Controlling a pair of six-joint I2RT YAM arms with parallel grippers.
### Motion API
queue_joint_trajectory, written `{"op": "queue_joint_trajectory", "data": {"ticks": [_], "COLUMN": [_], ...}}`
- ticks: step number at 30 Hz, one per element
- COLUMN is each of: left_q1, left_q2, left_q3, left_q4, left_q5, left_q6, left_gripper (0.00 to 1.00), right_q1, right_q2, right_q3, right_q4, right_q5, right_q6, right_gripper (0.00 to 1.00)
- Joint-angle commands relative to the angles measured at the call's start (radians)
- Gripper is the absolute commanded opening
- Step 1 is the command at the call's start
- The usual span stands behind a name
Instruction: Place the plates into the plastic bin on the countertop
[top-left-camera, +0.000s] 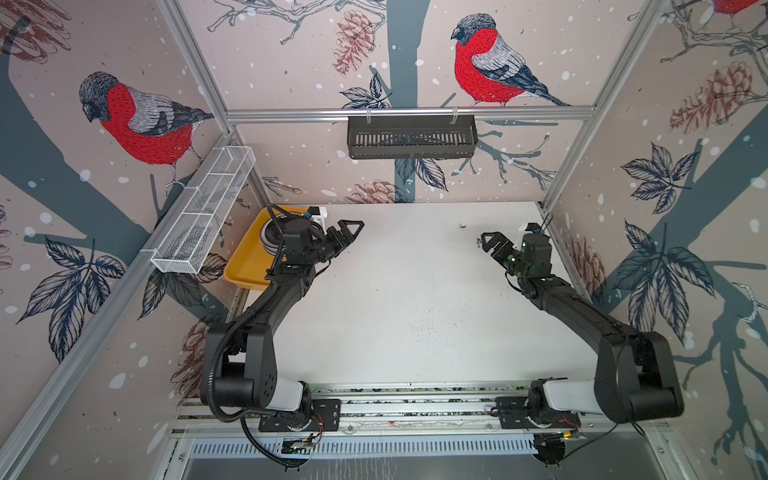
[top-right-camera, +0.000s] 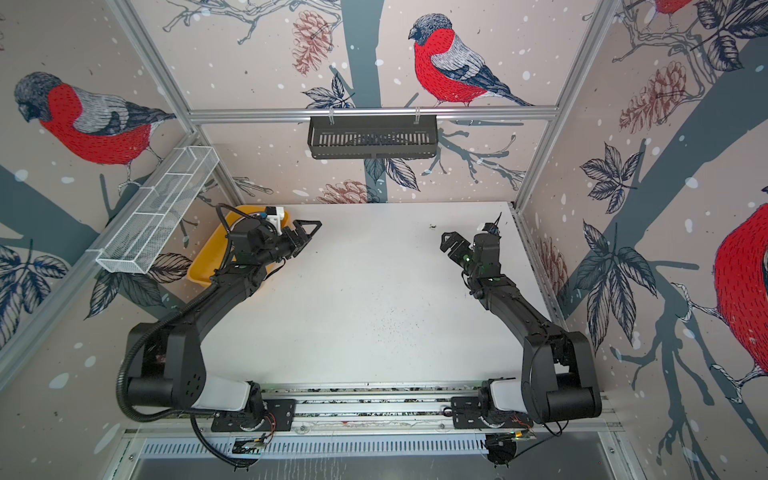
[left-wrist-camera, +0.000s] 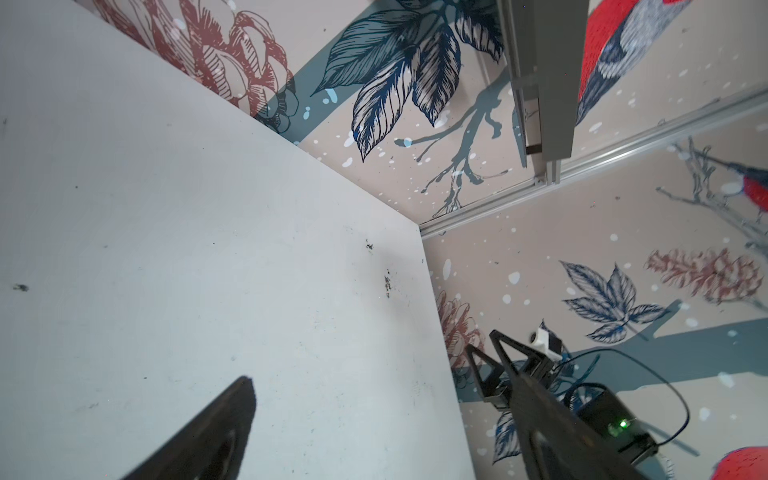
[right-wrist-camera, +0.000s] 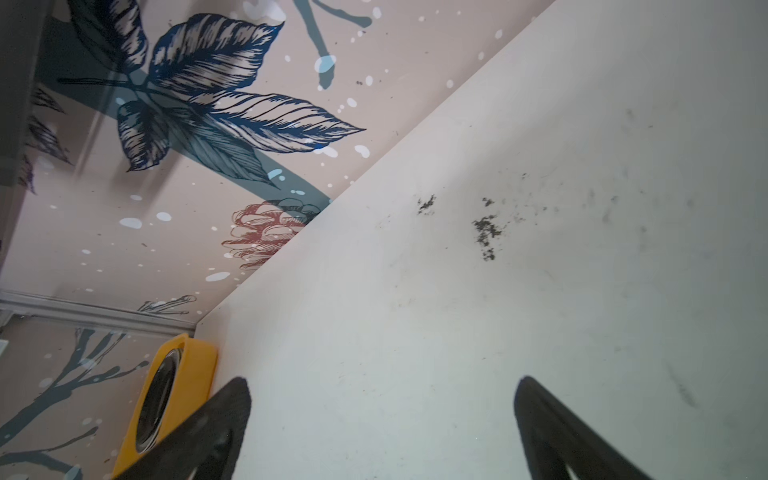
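The plastic bin (top-left-camera: 245, 266) is yellow-orange and lies at the far left of the white countertop (top-left-camera: 415, 299). Inside it sits a stack of plates (top-left-camera: 271, 237), largely hidden by my left wrist. In the right wrist view the bin (right-wrist-camera: 195, 370) appears edge-on, with the plates (right-wrist-camera: 160, 395) inside. My left gripper (top-left-camera: 351, 235) hovers just right of the bin, open and holding nothing. My right gripper (top-left-camera: 486, 243) hangs at the far right of the countertop, also open and holding nothing. Both wrist views show bare countertop between spread fingers (left-wrist-camera: 245, 390) (right-wrist-camera: 237, 395).
A white wire-mesh basket (top-left-camera: 203, 208) hangs on the left wall rail above the bin. A black slotted rack (top-left-camera: 411, 137) hangs on the back rail. Dark crumbs (top-left-camera: 461, 226) lie near the far right. Aluminium rails (top-left-camera: 415, 399) run along the front edge.
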Motion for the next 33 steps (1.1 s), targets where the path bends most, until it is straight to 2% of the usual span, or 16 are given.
{"op": "queue_joint_trajectory", "data": {"ticks": [1,7,11,15,19,22,25,29,33], "left_q1": [-0.039,-0.068,-0.069,-0.069,-0.069,-0.067,-0.066,-0.066,-0.066], "left_q2": [-0.093,-0.322,-0.479,-0.587,-0.643,-0.641,-0.592,-0.455,-0.264], "left_q3": [-0.071,-0.366,-0.534,-0.643,-0.781,-0.875,-0.892,-0.869,-0.858], "left_q4": [0.006,0.185,0.26,0.288,0.44,0.593,0.636,0.665,0.872], "left_q5": [-0.209,-0.55,-0.76,-0.935,-1.058,-1.135,-1.172,-1.168,-1.177], "left_q6": [0.218,0.326,0.391,0.484,0.589,0.644,0.686,0.68,0.708], "left_gripper": [0.97,0.96,0.96,0.96,0.96,0.97,0.97,0.96,0.96], "right_q1": [-0.044,-0.089,-0.133,-0.15,-0.155,-0.157,-0.157,-0.157,-0.157], "right_q2": [-0.013,-0.087,-0.155,-0.202,-0.232,-0.245,-0.252,-0.266,-0.233], "right_q3": [-0.015,-0.047,-0.119,-0.167,-0.22,-0.262,-0.315,-0.434,-0.598], "right_q4": [-0.019,-0.065,-0.02,-0.002,0.034,0.075,0.143,0.344,0.71], "right_q5": [0.04,0.193,0.242,0.326,0.404,0.467,0.506,0.524,0.481], "right_q6": [-0.051,-0.159,-0.193,-0.254,-0.319,-0.362,-0.418,-0.499,-0.565], "right_gripper": [1.0,1.0,1.0,1.0,1.0,1.0,1.0,1.0,1.0]}}
